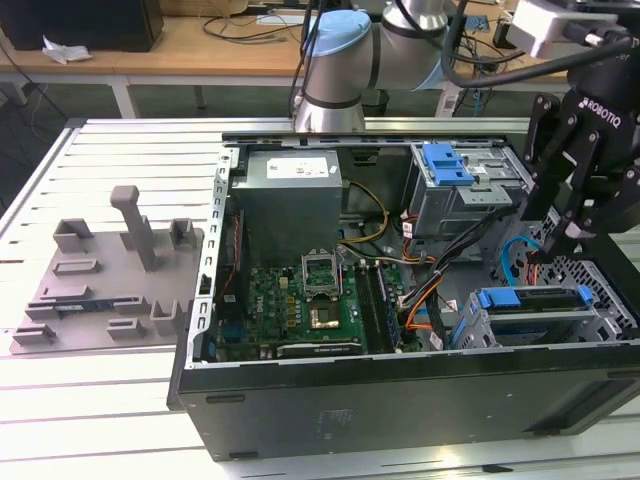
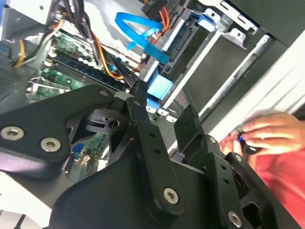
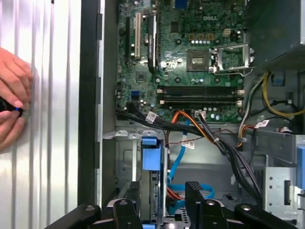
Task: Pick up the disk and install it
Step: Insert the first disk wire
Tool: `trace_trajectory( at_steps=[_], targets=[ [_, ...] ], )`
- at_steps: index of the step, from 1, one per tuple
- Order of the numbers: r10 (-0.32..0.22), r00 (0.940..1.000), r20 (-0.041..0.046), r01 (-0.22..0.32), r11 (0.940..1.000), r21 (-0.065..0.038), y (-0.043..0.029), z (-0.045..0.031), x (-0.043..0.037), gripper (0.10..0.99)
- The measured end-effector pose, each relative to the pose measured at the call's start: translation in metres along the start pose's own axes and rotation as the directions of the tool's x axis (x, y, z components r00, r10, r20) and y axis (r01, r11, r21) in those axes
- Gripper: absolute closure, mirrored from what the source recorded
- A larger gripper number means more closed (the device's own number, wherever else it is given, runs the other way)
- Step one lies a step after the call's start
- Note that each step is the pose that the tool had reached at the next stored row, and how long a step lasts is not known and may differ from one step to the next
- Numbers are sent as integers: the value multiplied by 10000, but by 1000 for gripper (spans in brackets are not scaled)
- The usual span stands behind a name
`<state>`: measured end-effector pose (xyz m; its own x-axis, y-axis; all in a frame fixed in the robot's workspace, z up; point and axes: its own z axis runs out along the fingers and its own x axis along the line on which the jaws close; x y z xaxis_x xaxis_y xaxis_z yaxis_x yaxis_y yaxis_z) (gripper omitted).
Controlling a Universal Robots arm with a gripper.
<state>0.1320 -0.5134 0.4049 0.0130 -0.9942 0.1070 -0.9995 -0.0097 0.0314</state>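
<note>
The disk sits on edge in the lower drive cage of the open computer case, at the exterior view's right. Its bright blue rail end faces up out of the cage. My gripper hovers just above that cage, open with nothing between its fingers. In both wrist views the two black fingers stand apart, and the blue rail end lies just beyond them. The gripper is apart from the disk.
A grey power-supply box and the green motherboard fill the case's middle. Orange, black and blue cables run beside the cage. A bare blue clip tops the upper cage. A person's hand rests outside the case wall.
</note>
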Motion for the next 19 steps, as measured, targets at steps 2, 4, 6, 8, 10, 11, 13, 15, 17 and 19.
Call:
trace_trajectory(
  at_steps=[2,4,6,8,10,11,13,15,17,19],
  targets=[
    [5,9997,-231,-5,10000,-19,-23,-7,-41,580],
    [9,9991,-427,-10,10000,-37,-50,-11,-83,580],
    [12,9979,-640,-16,10000,-58,-89,-18,-137,580],
    [14,9969,-784,-20,10000,-73,-124,-25,-183,580],
    [15,9952,-983,-25,10000,-95,-201,-36,-274,580],
    [16,9946,-1039,-26,9999,-101,-227,-41,-305,580],
    [17,9935,-1142,-30,9999,-113,-282,-49,-372,580],
    [16,9926,-1217,-31,9999,-123,-325,-57,-423,580],
    [16,9914,-1308,-34,9999,-138,-375,-65,-480,580],
    [14,9900,-1409,-37,9999,-162,-427,-69,-514,580]
  ],
)
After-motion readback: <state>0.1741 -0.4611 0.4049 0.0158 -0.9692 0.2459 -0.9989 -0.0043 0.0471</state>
